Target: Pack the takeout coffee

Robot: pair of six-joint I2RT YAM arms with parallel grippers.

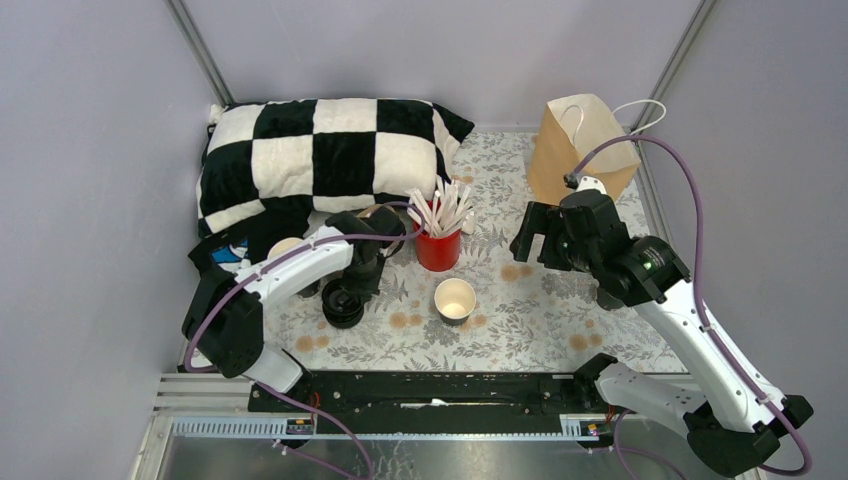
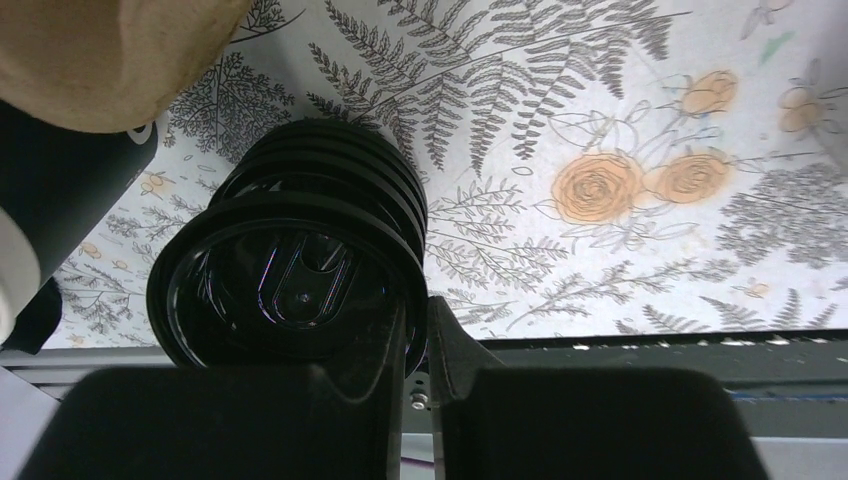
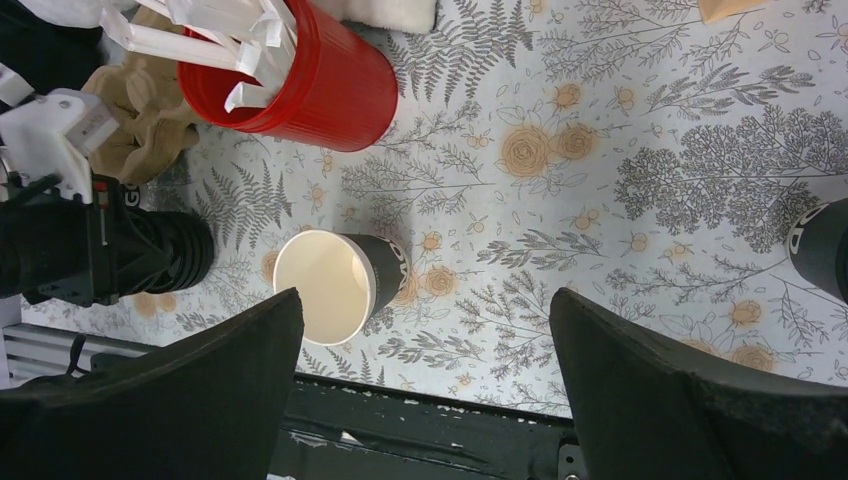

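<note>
A small dark-sided paper cup [image 1: 455,300] is seen lidless on the floral tablecloth [image 1: 560,310], well apart from the brown paper bag [image 1: 580,145]. A round black plastic lid [image 2: 290,290] is pinched at its rim by the left gripper [image 2: 418,315] just over the lid stack [image 2: 330,160]. The right gripper [image 3: 425,305] is spread wide and empty. Lidding and bagging are judged not yet done.

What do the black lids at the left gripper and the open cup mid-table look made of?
The black lids look like moulded plastic, glossy: highlights run along the ribbed, stacked rims. The open cup looks like paper, matte: thin rolled rim, cream inside, dark outer wall.
</note>
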